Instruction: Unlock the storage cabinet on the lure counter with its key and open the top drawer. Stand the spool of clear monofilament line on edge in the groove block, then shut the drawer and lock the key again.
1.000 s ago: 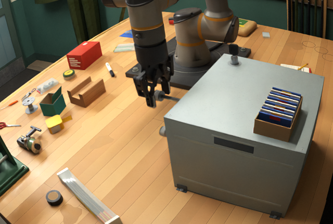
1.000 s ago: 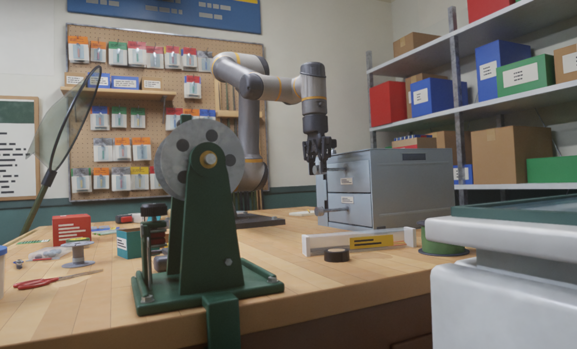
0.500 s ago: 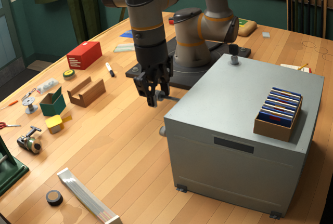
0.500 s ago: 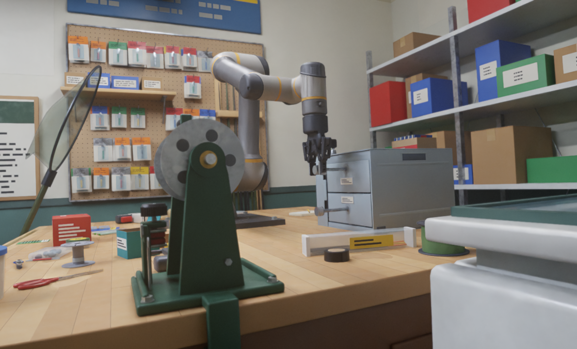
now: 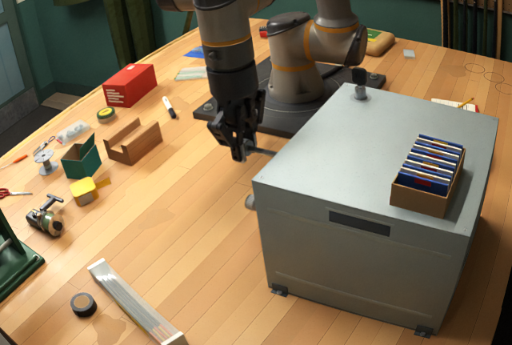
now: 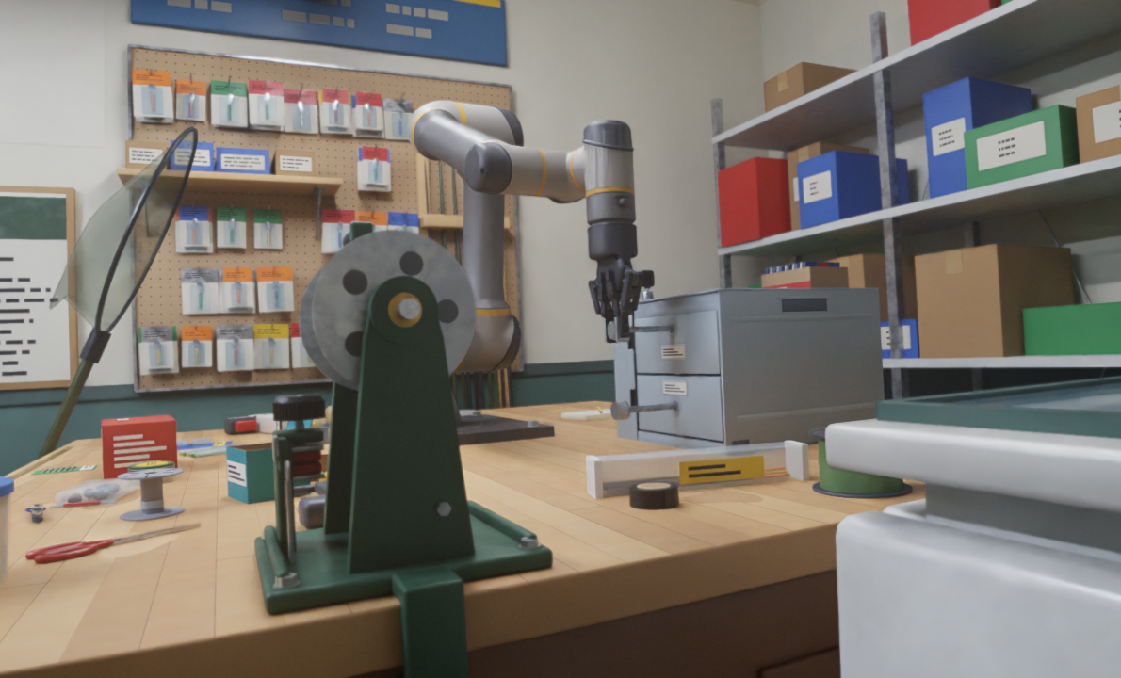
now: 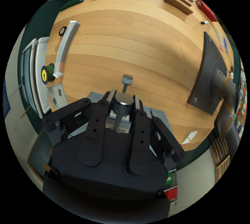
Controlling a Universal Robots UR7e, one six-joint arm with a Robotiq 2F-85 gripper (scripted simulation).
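Note:
The grey storage cabinet stands on the right of the wooden counter, its two drawers closed and its black-headed key upright in the lock on top near the back. My gripper points down at the cabinet's front, and its fingers close around the round metal knob of the top drawer's handle. The lower drawer's knob juts out below it. The wooden groove block lies to the left on the counter. A grey spool stands on end further left.
The arm's dark base plate sits behind the cabinet. A card box of blue packets rests on the cabinet top. A red box, green open box, yellow tape measure, reel and long white box lie scattered left.

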